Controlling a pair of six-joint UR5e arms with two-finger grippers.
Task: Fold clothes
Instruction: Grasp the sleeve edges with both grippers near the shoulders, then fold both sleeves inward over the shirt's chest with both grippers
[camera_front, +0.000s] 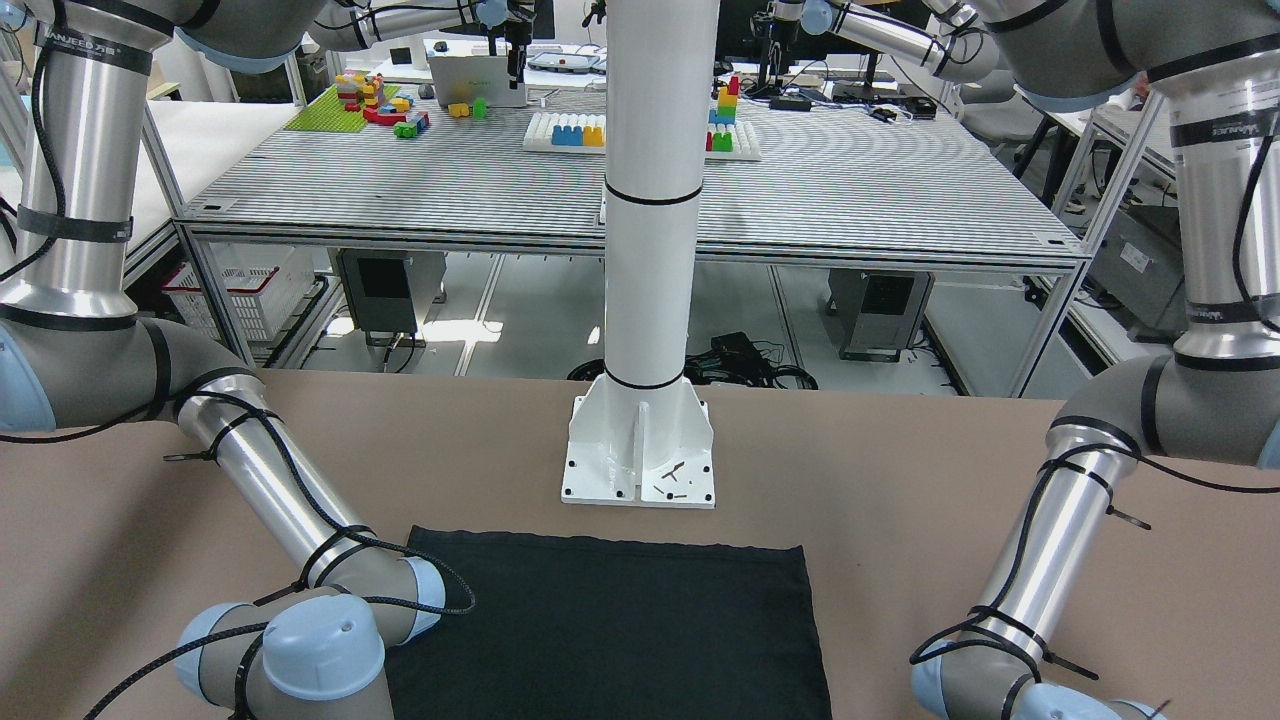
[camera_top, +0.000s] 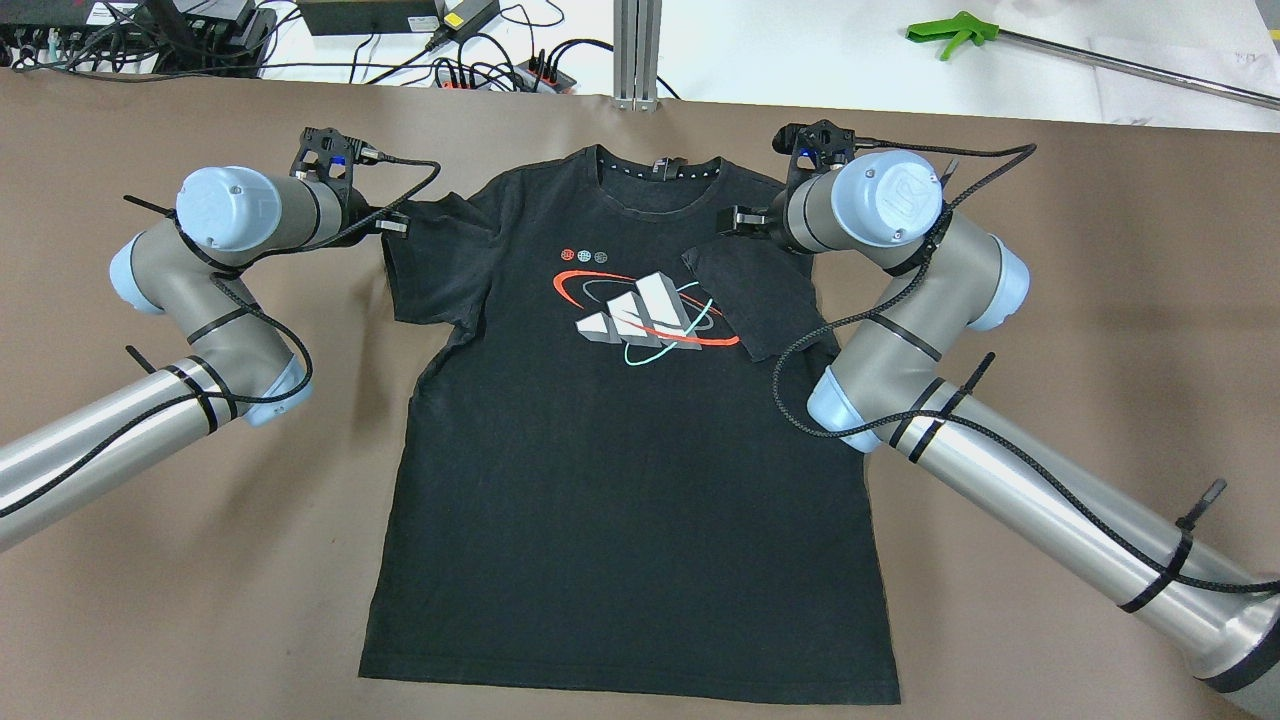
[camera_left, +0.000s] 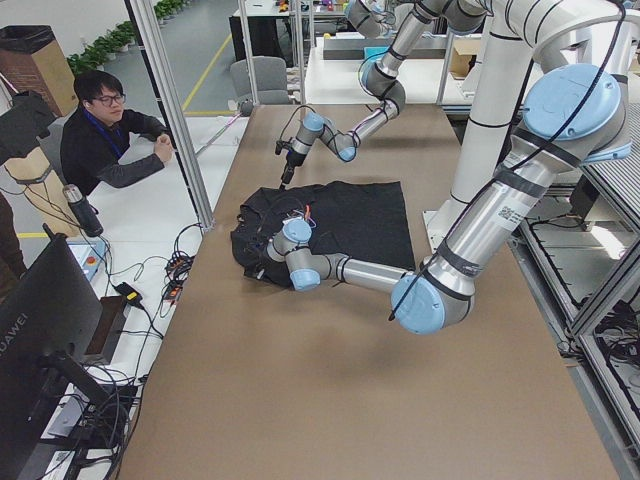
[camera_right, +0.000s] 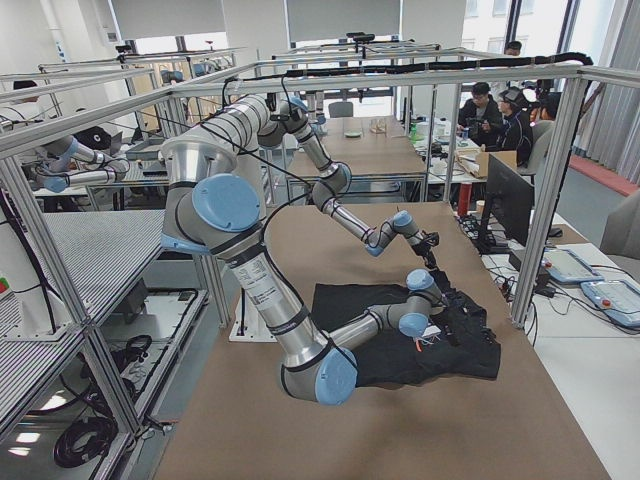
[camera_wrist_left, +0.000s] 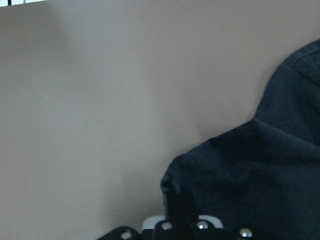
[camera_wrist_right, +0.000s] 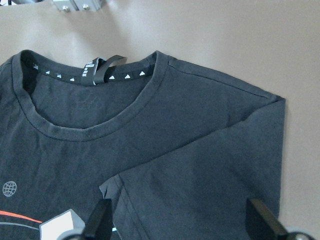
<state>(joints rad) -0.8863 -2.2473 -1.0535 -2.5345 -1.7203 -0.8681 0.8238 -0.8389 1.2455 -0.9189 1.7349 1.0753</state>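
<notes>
Brown table (camera_top: 300, 600), cables (camera_top: 480, 62) along its far edge. Printed black T-shirt (camera_top: 620, 480) lies flat. The left hand (camera_top: 390, 224) is clamped on one sleeve (camera_top: 440, 262), and the right hand (camera_wrist_right: 180, 227) is spread wide above the other, folded-in one.

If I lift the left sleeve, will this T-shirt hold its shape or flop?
Likely floppy: the T-shirt lies flat with rippled edges, and its other sleeve lies folded over the chest. Probably light, since the fabric looks thin. Lifting one sleeve may drag the rest across the table.

Shirt (camera_top: 620, 480) flat on table (camera_top: 200, 600), collar (camera_top: 655, 172) far; left tool (camera_top: 395, 225) at left sleeve (camera_top: 430, 265), right tool (camera_top: 735, 218) over folded-in sleeve (camera_top: 755, 300).
</notes>
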